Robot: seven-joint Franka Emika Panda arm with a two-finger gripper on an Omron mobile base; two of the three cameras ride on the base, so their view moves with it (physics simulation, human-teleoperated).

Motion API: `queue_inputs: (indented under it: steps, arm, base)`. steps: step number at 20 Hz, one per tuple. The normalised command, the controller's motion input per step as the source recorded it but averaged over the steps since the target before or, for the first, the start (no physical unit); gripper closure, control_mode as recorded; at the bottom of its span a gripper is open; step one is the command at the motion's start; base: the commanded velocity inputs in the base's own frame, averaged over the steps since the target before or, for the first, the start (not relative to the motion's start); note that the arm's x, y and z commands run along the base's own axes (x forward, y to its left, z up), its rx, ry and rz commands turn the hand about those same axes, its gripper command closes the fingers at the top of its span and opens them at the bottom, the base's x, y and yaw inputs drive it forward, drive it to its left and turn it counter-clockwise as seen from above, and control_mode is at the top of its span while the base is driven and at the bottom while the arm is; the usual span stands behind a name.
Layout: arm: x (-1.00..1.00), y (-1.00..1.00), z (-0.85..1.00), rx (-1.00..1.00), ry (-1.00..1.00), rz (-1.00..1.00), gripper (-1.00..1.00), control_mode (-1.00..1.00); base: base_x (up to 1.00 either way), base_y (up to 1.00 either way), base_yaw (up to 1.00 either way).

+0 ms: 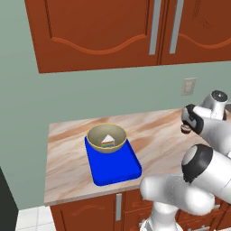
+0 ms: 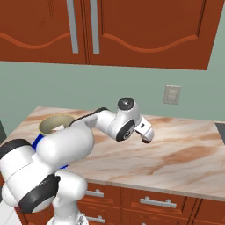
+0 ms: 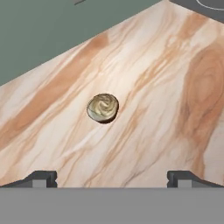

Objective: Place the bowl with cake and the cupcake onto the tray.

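On the left I see the bowl point(image 1: 106, 138) with the cake point(image 1: 108, 140) sitting on the blue tray point(image 1: 115, 169). Further right, my gripper point(image 3: 111, 177) hangs over the counter point(image 3: 175, 109), fingers spread wide (holding nothing), the cupcake point(image 3: 103, 107) just below.

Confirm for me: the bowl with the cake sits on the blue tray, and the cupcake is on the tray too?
Not quite. The bowl with the cake is on the tray, but the hand view shows the cupcake on the bare counter.
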Motion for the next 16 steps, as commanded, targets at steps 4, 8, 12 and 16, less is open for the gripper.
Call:
queue_inputs:
  steps: [4, 8, 12, 16]
  arm:
    - [0.29, -0.03, -0.25, 0.00, 0.00, 0.02, -1.00, -1.00]
    - [0.37, 0.00, -0.25, -0.02, 0.05, 0.02, -1.00, -1.00]
    - [0.36, -0.02, -0.19, 0.00, 0.12, 0.02, -1.00, -1.00]
    - [0.26, -0.12, -0.18, -0.02, 0.09, 0.05, -1.00, -1.00]
  base:
    - [0.00, 0.00, 0.00]
    - [0.00, 0.00, 0.00]
    - [0.00, 0.00, 0.00]
    - [0.00, 0.00, 0.00]
